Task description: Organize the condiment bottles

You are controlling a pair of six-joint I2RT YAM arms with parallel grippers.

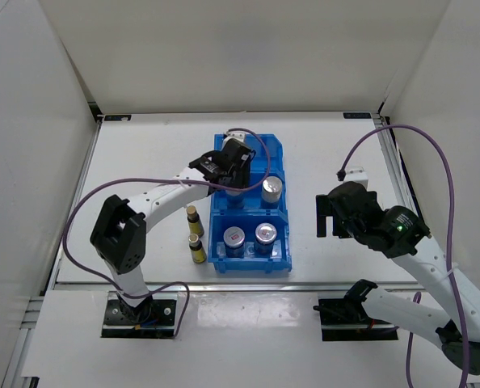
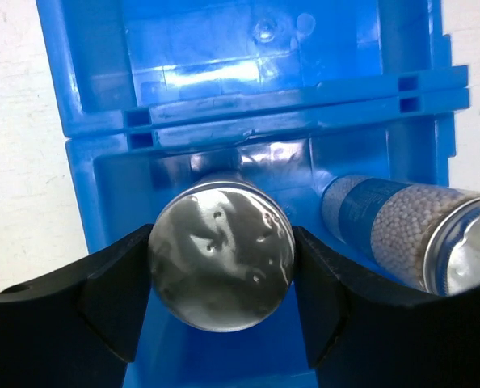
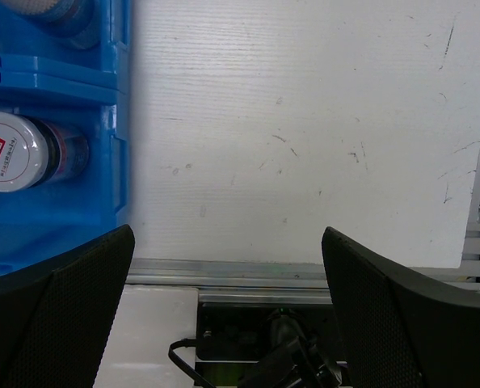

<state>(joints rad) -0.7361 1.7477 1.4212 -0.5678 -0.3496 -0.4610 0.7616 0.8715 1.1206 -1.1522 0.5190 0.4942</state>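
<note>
Altogether two condiment bottles (image 1: pixel 194 217), four silver-lidded jars (image 1: pixel 265 235), one blue bin (image 1: pixel 276 149).

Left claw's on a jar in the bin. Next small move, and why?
Probably open the left claw and let go: its fingers clamp the silver-lidded jar, which looks set down in the blue bin beside another jar. The two slim bottles wait outside it on the table.

Twin white arms, black joints, purple cables.
The left arm (image 1: pixel 155 197) and right arm (image 1: pixel 438 279) share white links and black housings; a purple cable (image 1: pixel 65 238) trails each; the right claw (image 3: pixel 228 234) has black, finely dimpled fingers (image 3: pixel 62 315).
</note>
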